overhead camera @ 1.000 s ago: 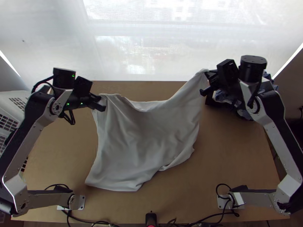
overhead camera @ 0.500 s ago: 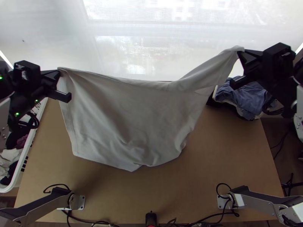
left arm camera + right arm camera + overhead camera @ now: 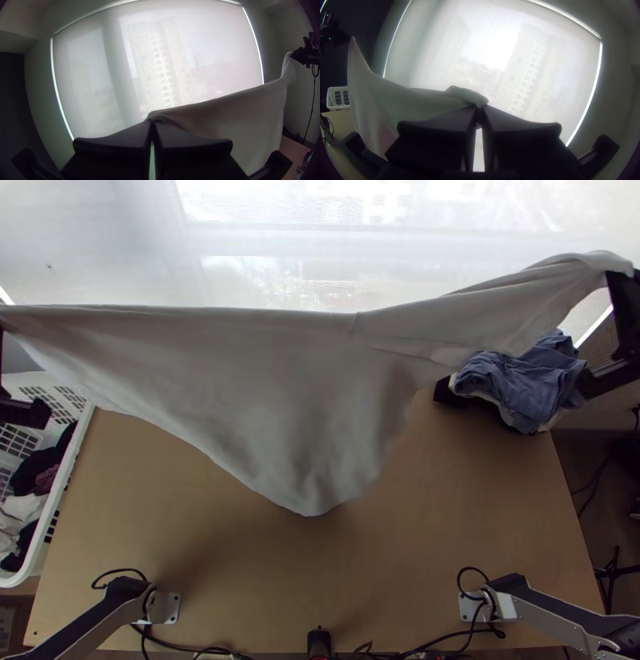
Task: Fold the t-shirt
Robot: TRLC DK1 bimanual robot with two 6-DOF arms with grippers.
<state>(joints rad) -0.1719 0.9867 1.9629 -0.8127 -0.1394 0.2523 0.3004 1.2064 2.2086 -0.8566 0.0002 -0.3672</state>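
A pale window blind [image 3: 280, 236] stands beyond both grippers. The wooden table [image 3: 240, 564] reaches between them; over it the pale t-shirt [image 3: 264, 380] hangs, long axis crosswise from the left gripper [image 3: 24, 412] to the right gripper [image 3: 626, 312], each pinching its upper edge, the slack pointing nearward. The laundry basket [image 3: 64, 480] sits near the left gripper, blue clothes [image 3: 520, 380] close by the right.

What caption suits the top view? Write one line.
Pale t-shirt stretched wide above the wooden table, white laundry basket at left.
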